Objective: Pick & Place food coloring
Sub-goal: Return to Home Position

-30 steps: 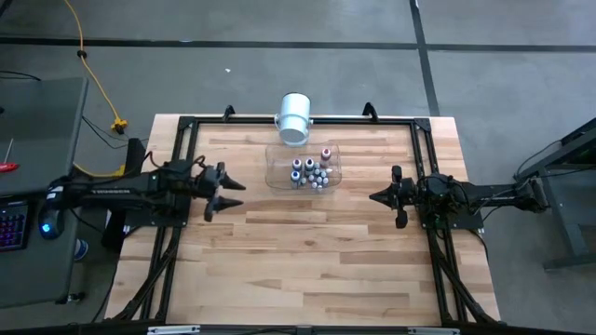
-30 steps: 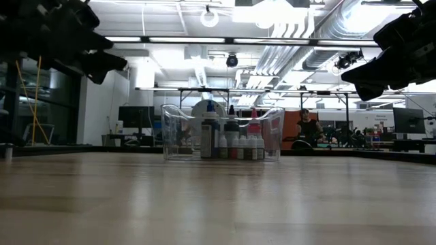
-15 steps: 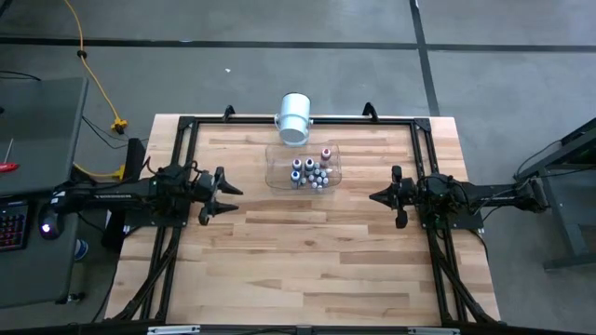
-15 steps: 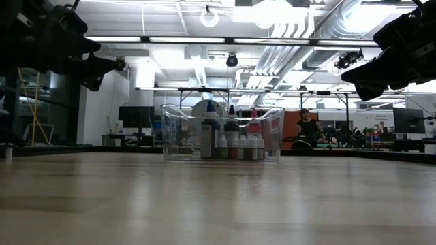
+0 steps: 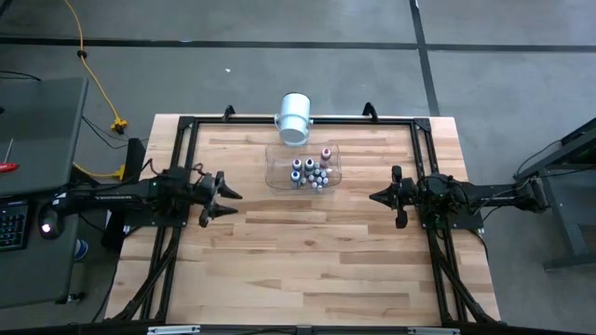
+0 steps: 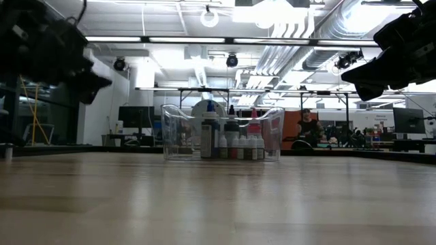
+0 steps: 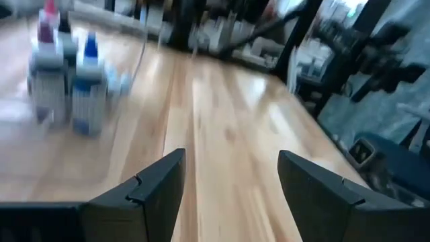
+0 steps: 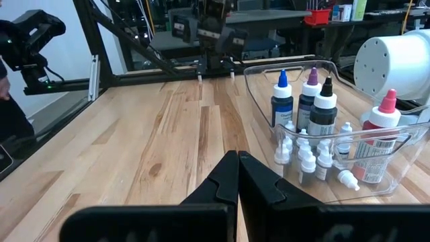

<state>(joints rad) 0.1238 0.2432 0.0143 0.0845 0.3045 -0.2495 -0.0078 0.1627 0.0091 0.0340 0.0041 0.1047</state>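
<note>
Several food coloring bottles stand upright on their bases inside a clear plastic tub at the table's far middle. The right wrist view shows taller bottles with blue, purple, black and pink caps among tiny white ones. My left gripper hovers open at the table's left, well short of the tub, with nothing between its fingers. My right gripper hovers shut at the table's right, pointing at the tub with nothing in it.
A big white cylinder lies just beyond the tub at the far edge. A black frame runs round the table's edges. Bare wood lies between the two grippers and toward the near edge. A person sits far behind the table.
My left gripper has drawn back toward the table's left edge and sunk a little, staying open. The bottles, the tub and my right gripper have kept still.
</note>
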